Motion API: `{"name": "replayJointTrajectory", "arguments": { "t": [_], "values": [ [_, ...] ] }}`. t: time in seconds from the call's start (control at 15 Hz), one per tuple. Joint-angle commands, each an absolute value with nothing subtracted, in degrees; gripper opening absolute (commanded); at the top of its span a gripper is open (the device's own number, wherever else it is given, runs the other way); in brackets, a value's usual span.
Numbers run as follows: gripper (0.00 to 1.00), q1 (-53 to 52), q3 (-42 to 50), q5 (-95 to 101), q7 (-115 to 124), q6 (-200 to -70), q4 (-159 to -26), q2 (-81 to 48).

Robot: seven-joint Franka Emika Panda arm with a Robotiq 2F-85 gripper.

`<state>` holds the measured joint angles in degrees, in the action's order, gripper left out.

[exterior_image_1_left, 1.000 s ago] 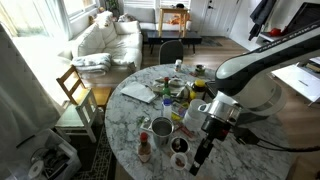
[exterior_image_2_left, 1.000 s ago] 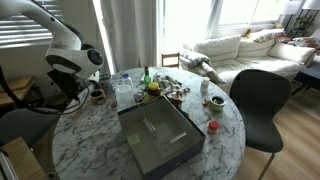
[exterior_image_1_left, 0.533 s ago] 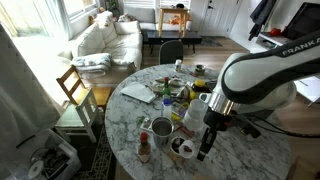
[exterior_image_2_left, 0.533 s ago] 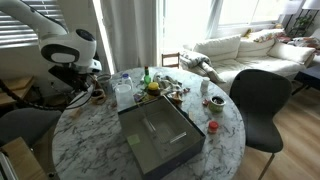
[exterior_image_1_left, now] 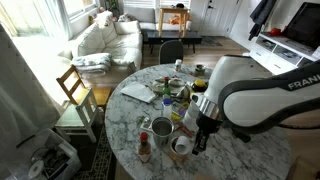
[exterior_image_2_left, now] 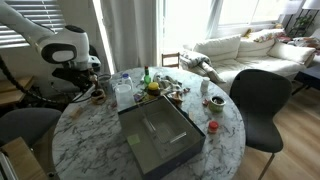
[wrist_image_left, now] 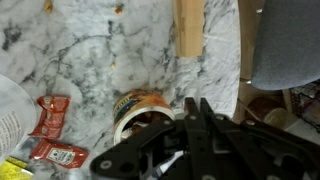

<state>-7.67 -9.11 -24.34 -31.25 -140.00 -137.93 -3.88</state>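
Note:
My gripper [exterior_image_1_left: 198,143] hangs low over the near edge of a round marble table [exterior_image_1_left: 125,115], its fingers pressed together on the thin wall of a small white cup. It sits right beside a small round paper cup with brown contents [exterior_image_1_left: 180,146]. In the wrist view the shut fingertips [wrist_image_left: 193,104] are just right of that cup [wrist_image_left: 138,108], close to its rim; I cannot tell if they touch. Two red ketchup packets [wrist_image_left: 55,115] lie on the marble left of the cup. In an exterior view the gripper [exterior_image_2_left: 88,86] is next to the same cup [exterior_image_2_left: 97,96].
A metal cup [exterior_image_1_left: 161,128], a red-capped bottle [exterior_image_1_left: 145,150], papers [exterior_image_1_left: 138,93] and several small items crowd the table. A dark grey tray [exterior_image_2_left: 155,135] lies at its middle. A wooden chair [exterior_image_1_left: 75,90] and a black chair [exterior_image_2_left: 258,100] stand by the edge.
The arm has swung in over the table and the gripper has moved from the table's edge up toward the paper cup. The fingers stayed shut.

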Motion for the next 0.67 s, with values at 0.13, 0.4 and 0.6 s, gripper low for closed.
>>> {"name": "replayJointTrajectory", "arguments": {
  "t": [0.13, 0.4, 0.6],
  "values": [
    [0.06, -7.25, -9.86, -25.09, -32.58, -140.16, -137.34, -4.48],
    [0.01, -7.45, -9.71, -22.78, -30.95, -140.1, -137.06, -4.89],
    [0.01, -8.0, -9.35, -14.45, -26.11, -140.55, -136.75, -5.57]
  ]
}}
